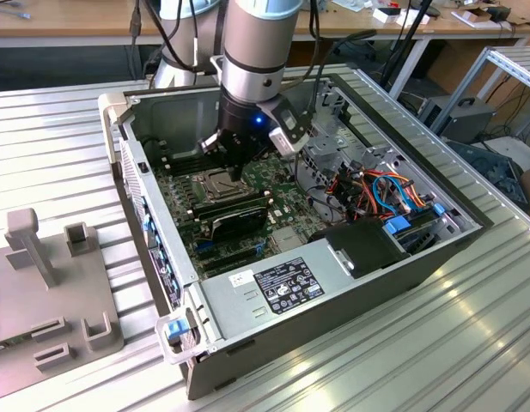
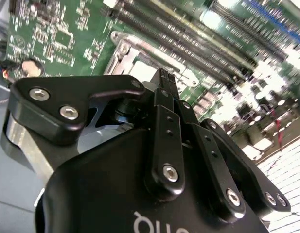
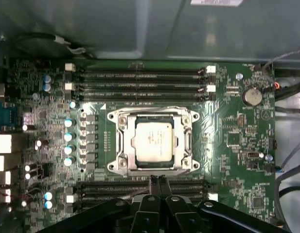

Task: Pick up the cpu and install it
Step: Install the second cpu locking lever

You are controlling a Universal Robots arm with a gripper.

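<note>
Tool [image 3: 157,180] closed, fingertips pressed together with nothing between them, hanging just above the motherboard [image 3: 237,141] inside the open computer case [image 1: 247,313]. In the first wrist view the cpu [image 3: 154,141] sits silvery face up in the socket, inside the metal socket frame [image 3: 154,116]; the tool tips are at the frame's near edge, beside the cpu and not touching it. Empty memory slots [image 3: 140,80] run in rows on the far side of the socket, with more rows on the near side by the fingers. A coin battery [image 3: 251,95] lies on the board well apart from the socket. In the second wrist view the fingers [image 2: 167,97] are seen from behind, shut tight, with the frame [image 2: 135,53] and the green board beyond. In the exterior view the arm [image 1: 256,51] reaches down into the case, tool [image 1: 236,170] over the socket area; a black block [image 1: 239,215] lies on the board just beside it, bundled coloured cables [image 1: 385,193] at the exterior view's right, and a grey fixture [image 1: 41,292] rests on the ribbed tabletop [image 1: 402,352] at the exterior view's left.
</note>
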